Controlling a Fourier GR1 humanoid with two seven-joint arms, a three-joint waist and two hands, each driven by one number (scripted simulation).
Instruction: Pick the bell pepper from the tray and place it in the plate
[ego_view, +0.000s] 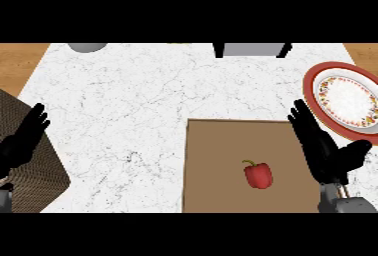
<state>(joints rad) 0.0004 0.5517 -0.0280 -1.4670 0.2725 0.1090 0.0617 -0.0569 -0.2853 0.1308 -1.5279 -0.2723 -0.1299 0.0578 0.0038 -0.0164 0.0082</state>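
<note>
Fingers (304, 127) of black right hand (330, 159) straight, side by side, pointing toward far edge of white marbled counter (133, 100); nothing held. Thumb out to the right. Hand over right edge of flat brown rectangular tray (221, 150).

Black left hand (21, 142) at counter's left edge, fingers straight and up, empty, resting above dark woven-textured basket (37, 180).

Small red bell pepper (258, 176) on tray, slightly right of tray's middle, nearer tray's near edge than far edge. Untouched, apart from both hands. Long axis roughly near-to-far; green stem toward far edge, tipped a little left.

Key relation: pepper left of right-hand fingers and slightly nearer the near edge, bare tray between. Right hand much the nearer; left hand well apart, across most of the counter. Judged: right hand for the pick, moving left and down, fingers closing across the pepper's short axis.

Round white plate with red rim and patterned band (347, 97) at counter's right edge, just beyond tray's far right corner, partly cut off by view's edge. Right-hand fingertips near its rim.

Room: bare tray all round pepper; no raised tray rim discernible. Short path from pepper to plate, nothing lying in between. Risk, judged: pepper rolling on first contact; plate close to counter's edge, so aim for its middle.
</note>
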